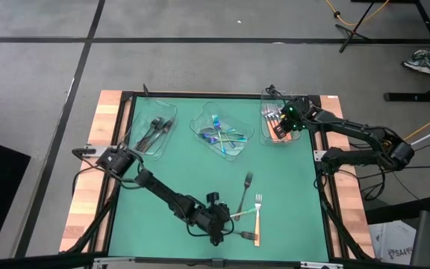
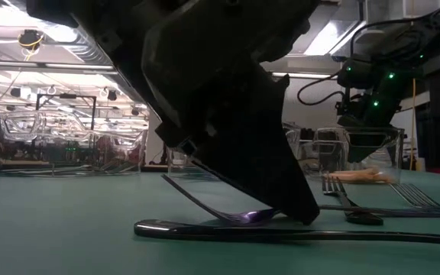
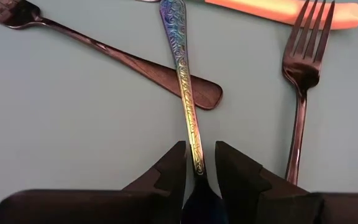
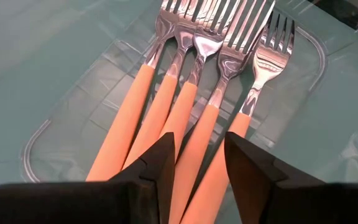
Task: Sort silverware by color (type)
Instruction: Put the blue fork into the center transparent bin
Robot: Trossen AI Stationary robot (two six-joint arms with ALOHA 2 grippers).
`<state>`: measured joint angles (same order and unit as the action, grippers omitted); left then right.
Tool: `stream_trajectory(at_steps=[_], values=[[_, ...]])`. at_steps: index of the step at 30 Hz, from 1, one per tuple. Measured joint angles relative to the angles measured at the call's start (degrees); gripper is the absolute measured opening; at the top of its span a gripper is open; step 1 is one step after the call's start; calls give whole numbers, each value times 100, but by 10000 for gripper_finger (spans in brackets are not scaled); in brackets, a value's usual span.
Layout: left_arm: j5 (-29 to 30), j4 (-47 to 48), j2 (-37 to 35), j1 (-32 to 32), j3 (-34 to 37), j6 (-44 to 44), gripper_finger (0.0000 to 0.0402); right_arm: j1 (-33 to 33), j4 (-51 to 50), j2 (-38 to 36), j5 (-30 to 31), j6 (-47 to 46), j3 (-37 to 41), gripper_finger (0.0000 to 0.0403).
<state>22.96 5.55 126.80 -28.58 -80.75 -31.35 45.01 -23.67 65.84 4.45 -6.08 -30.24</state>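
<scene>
My left gripper [image 1: 228, 218] is low over the loose silverware near the table's front. Its fingers [image 3: 169, 171] stand narrowly open on either side of an iridescent utensil's handle [image 3: 190, 118]. That handle lies across the handle end of a dark fork [image 3: 135, 62]. A second dark fork [image 3: 300, 93] and an orange-handled fork [image 1: 257, 217] lie beside them. My right gripper [image 4: 199, 162] hangs open over the orange-handled forks [image 4: 185, 106] in the far right tray [image 1: 264, 138], with nothing between its fingers. My left gripper comes down at a slant along the iridescent handle [image 3: 194, 155], one finger on each side of it, fingertips down at the table [image 2: 300, 214]. I cannot tell whether the fingers touch the handle. The utensil leans on the dark fork's handle.
Three clear trays stand along the far edge. The left one [image 1: 172, 112] holds dark forks, the middle one [image 1: 200, 123] iridescent pieces, and the right one orange-handled forks. Bare green mat [image 1: 170, 172] lies between the trays and the loose pieces.
</scene>
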Motion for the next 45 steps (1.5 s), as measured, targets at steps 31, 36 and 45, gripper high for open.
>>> stream_trajectory(at_steps=[31, 36, 45], values=[[124, 254, -442, 14, 15, 1143, 11, -4, -1752, -2, -1718, 38, -2420, 127], [303, 295, -585, 52, 11, 1855, 11, -332, -1780, -4, -3449, 36, -2522, 127], [621, 258, -667, 241, 11, 2459, 12, -2113, -1857, -3, -3806, 21, -2522, 127]])
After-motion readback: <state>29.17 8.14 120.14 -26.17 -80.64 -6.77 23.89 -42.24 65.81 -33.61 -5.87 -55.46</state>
